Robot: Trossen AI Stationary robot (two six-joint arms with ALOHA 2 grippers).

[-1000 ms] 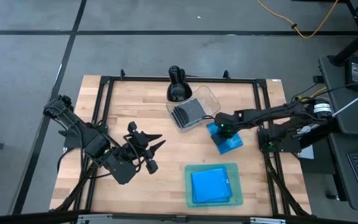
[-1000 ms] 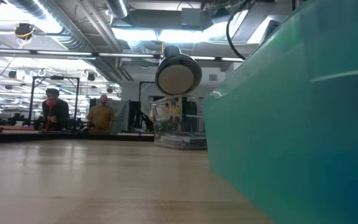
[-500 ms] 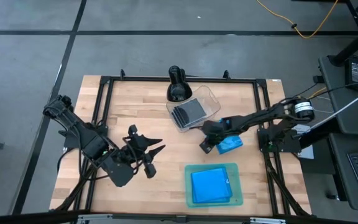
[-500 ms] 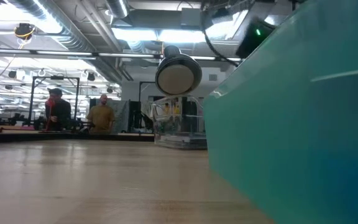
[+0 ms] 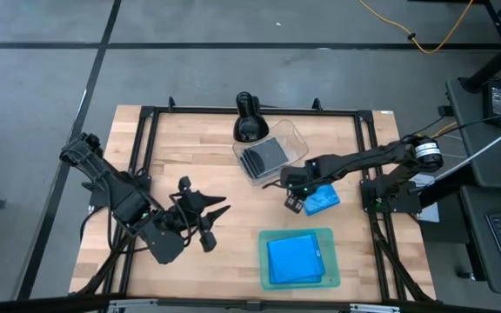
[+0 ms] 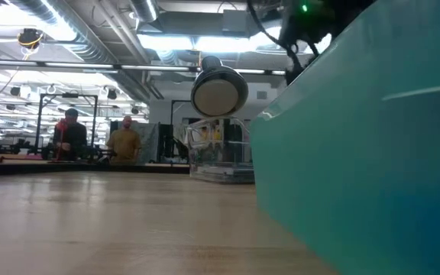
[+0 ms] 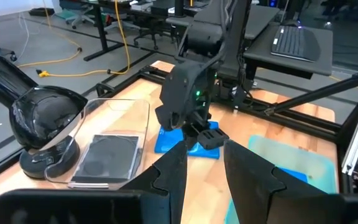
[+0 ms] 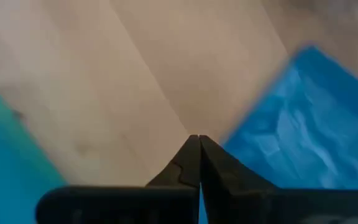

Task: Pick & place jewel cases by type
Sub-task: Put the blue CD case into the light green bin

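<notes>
Hovering right hand (image 5: 292, 202), fingers closed, empty

In the low view the teal tray (image 6: 357, 145) fills the right side, cut off by the frame's edges and hiding the table behind it. At the far left, two people (image 6: 98, 141) are too small to make out. In the right wrist view the blue case (image 8: 303, 130) is blurred and cropped at right.
</notes>
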